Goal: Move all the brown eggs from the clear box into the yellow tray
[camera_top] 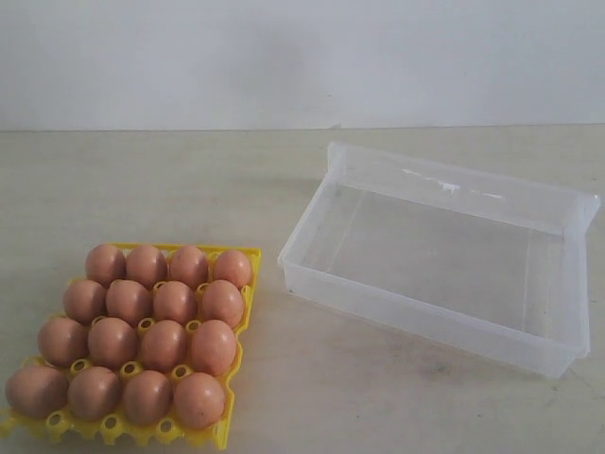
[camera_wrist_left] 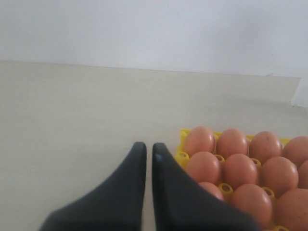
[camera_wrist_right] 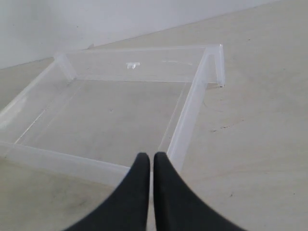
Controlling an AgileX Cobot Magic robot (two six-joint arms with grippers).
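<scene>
Brown eggs [camera_top: 163, 345] all sit cupped in yellow tray [camera_top: 253, 260]; clear box [camera_top: 425, 312] beside it on worktop [camera_top: 284, 397] is empty, so task looks done. Left tool [camera_wrist_left: 147, 147] and right tool [camera_wrist_right: 147, 156] are fully closed and hold nothing, likely because nothing is left to carry.

Beige table [camera_top: 189, 180]: yellow tray [camera_top: 137, 431], clear box [camera_top: 425, 322].

Yellow tray [camera_top: 253, 257]: exterior (nearer, left wrist)

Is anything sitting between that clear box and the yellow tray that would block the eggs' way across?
Nothing visible: only bare table lies between the clear box and the yellow tray. The box looks empty; the brown eggs already fill the tray.
</scene>
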